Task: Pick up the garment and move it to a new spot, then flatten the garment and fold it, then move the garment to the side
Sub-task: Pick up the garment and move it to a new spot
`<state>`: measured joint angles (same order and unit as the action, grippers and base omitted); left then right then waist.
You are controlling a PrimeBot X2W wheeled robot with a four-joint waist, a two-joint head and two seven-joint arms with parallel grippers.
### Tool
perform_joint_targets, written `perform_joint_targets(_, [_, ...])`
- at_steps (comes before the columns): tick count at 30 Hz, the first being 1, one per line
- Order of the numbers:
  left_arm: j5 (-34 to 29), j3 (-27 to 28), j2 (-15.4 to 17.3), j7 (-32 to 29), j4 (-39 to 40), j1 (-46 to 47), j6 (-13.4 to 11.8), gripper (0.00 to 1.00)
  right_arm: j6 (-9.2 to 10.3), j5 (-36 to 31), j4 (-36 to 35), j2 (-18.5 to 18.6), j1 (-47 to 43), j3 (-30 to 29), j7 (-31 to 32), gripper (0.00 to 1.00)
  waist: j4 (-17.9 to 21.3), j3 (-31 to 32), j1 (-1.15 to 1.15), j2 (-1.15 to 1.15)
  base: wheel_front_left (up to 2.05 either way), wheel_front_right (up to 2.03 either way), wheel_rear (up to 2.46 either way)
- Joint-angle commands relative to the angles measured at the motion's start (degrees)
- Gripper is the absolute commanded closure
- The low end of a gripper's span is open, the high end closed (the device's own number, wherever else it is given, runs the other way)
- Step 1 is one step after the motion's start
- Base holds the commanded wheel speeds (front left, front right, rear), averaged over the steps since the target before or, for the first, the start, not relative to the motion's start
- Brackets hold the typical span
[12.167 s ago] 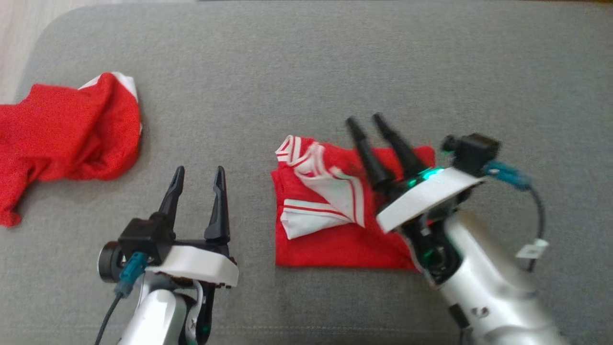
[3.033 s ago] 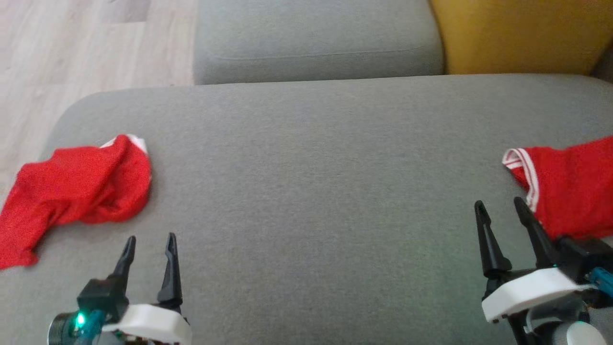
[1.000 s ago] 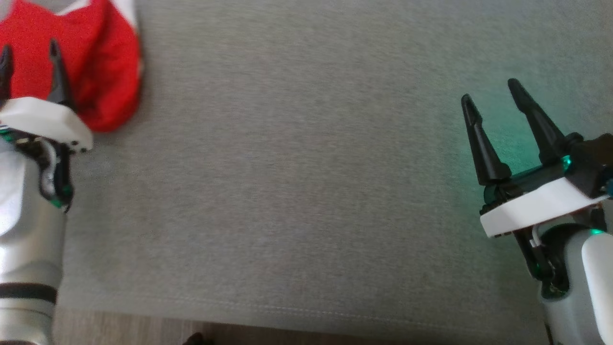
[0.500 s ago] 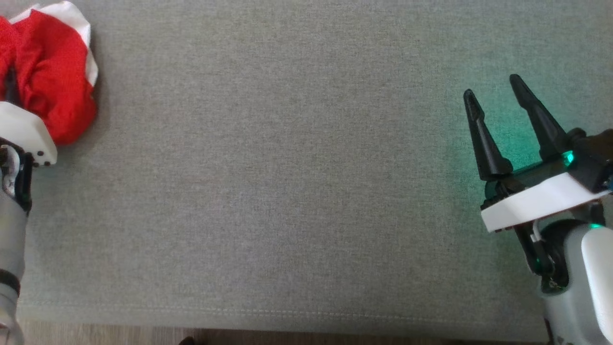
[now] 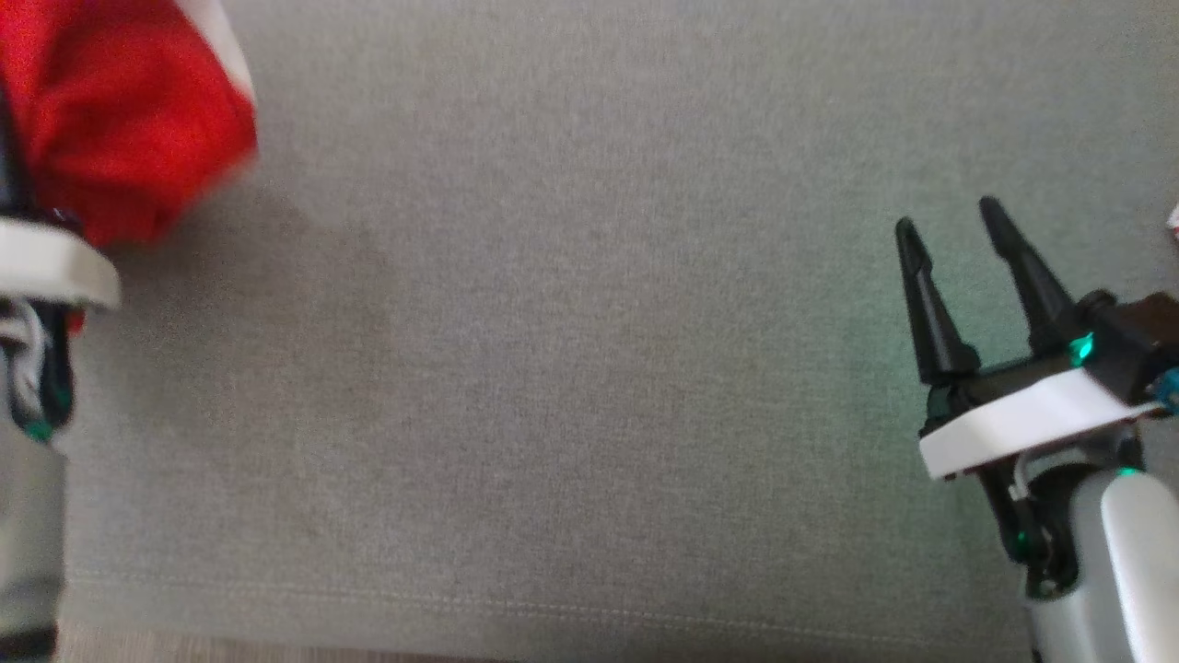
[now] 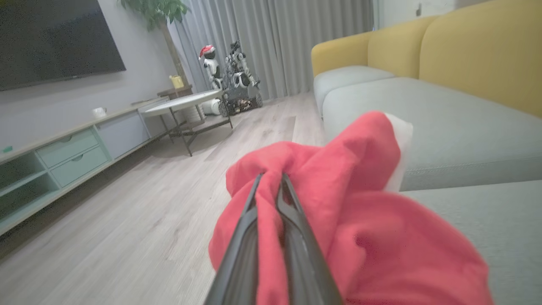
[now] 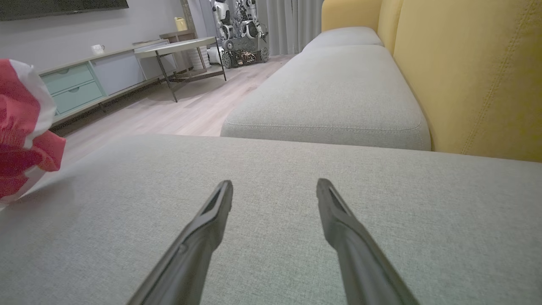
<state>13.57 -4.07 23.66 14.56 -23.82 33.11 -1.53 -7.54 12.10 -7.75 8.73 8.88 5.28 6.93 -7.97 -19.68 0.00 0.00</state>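
The garment is a bunched red cloth with a white edge. In the left wrist view my left gripper is shut on a fold of it, and the cloth hangs around both fingers above the sofa's edge. In the head view the garment shows blurred at the top left, above the left gripper's white wrist housing, and it hides most of the fingers. My right gripper stands open at the right over bare grey cushion, with nothing between its fingers. The right wrist view shows my right gripper open and the garment at the far left.
The grey sofa seat spreads between the arms, its front seam near the bottom. A yellow backrest rises at the right. Beyond lie a second grey cushion, wooden floor, a low cabinet and a round table.
My left gripper went from open over the garment to shut on it, and the garment now hangs bunched and raised. The right gripper stays open; the head camera has shifted.
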Motion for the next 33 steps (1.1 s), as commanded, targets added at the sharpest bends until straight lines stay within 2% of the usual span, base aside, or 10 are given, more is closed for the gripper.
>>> perform_joint_targets(1, [-1.02,3.19,2.13,0.42,5.79,-1.01,-0.17,1.00,0.05,0.40,-1.59,-0.69,-0.72,0.97,-0.60,0.00,-0.19,3.42,0.00,0.00,0.00,0.00,0.00])
perform_joint_targets(8, [-2.54,3.97,-1.38,0.43,19.74,-12.80,-0.04,1.00,0.05,0.49,-0.71,-2.25,-3.94,0.08,-0.79,0.00,0.97,9.07,0.00,0.00,0.00,0.00,0.00])
perform_joint_targets(14, [-1.54,3.13,-4.45,0.43,25.78,-20.83,-0.60,1.00,0.05,0.65,-0.78,-3.37,-5.97,-0.44,-0.62,0.00,3.03,11.50,0.00,0.00,0.00,0.00,0.00])
perform_joint_targets(18, [-1.08,1.59,-6.61,-0.38,29.61,-25.37,-1.54,1.00,0.05,0.71,-0.85,-3.97,-7.16,-0.29,-0.37,0.00,5.75,12.67,0.00,0.00,0.00,0.00,0.00])
perform_joint_targets(21, [-1.19,-1.10,-8.06,-1.19,31.48,-27.00,-1.14,1.00,0.05,0.84,-1.18,-4.30,-7.39,-0.06,-0.29,0.00,8.23,12.46,0.00,0.00,0.00,0.00,0.00])
perform_joint_targets(27, [-2.27,-9.42,-11.18,-2.71,28.77,-24.33,2.28,1.00,0.05,1.33,-1.03,-4.70,-6.59,0.78,-0.52,0.00,14.41,11.04,0.00,0.00,0.00,0.00,0.00])
perform_joint_targets(32, [-2.31,-15.23,-14.43,-2.90,21.43,-18.67,5.47,1.00,0.05,2.20,-0.08,-5.04,-5.44,1.62,-1.42,0.00,20.02,9.18,0.00,0.00,0.00,0.00,0.00])
perform_joint_targets(33, [-2.79,-17.35,-15.56,-2.90,18.09,-16.42,6.18,1.00,0.05,2.61,0.49,-5.18,-4.98,2.04,-1.95,0.00,22.26,8.39,0.00,0.00,0.00,0.00,0.00])
